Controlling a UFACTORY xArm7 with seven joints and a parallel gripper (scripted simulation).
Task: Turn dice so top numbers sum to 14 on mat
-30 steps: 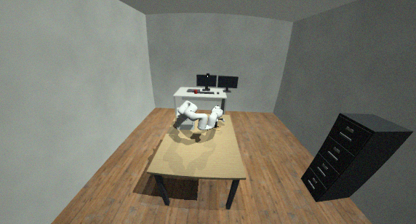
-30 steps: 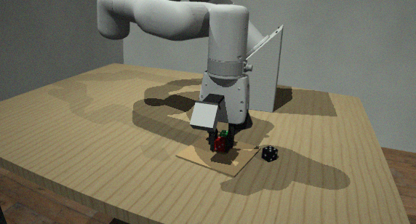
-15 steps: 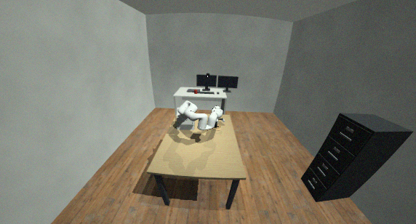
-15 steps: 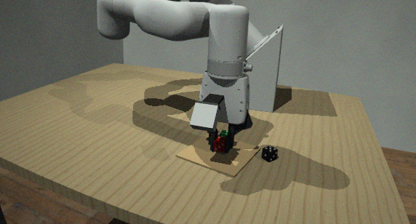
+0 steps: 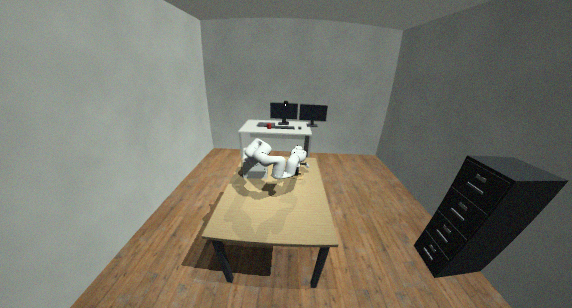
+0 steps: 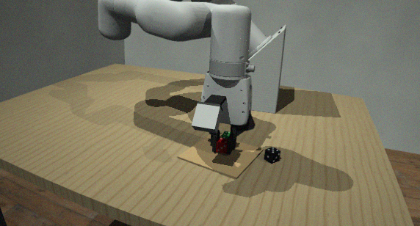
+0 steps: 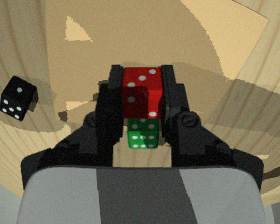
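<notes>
Pale, straight-grained wood on the table (image 5: pixel 280 216) (image 6: pixel 110 147); glossy, plastic-looking red die (image 6: pixel 222 146) (image 7: pixel 141 80).

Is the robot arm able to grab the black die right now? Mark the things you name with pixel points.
Probably not yet: its gripper (image 6: pixel 223 141) (image 7: pixel 142 80) is shut on the red die (image 6: pixel 222 146) (image 7: pixel 142 80). Nothing seems to block the black die (image 6: pixel 272 155) (image 7: pixel 17 98), though.

Beyond the jaws (image 6: pixel 223 145) and their bench (image 5: pixel 280 211) (image 6: pixel 110 136), twin monitors (image 5: pixel 284 111) (image 5: pixel 313 112) and a red mug (image 5: pixel 269 126) top a white desk (image 5: pixel 275 131), while a black filing cabinet (image 5: pixel 480 211) stands well apart in this office-like room.
</notes>
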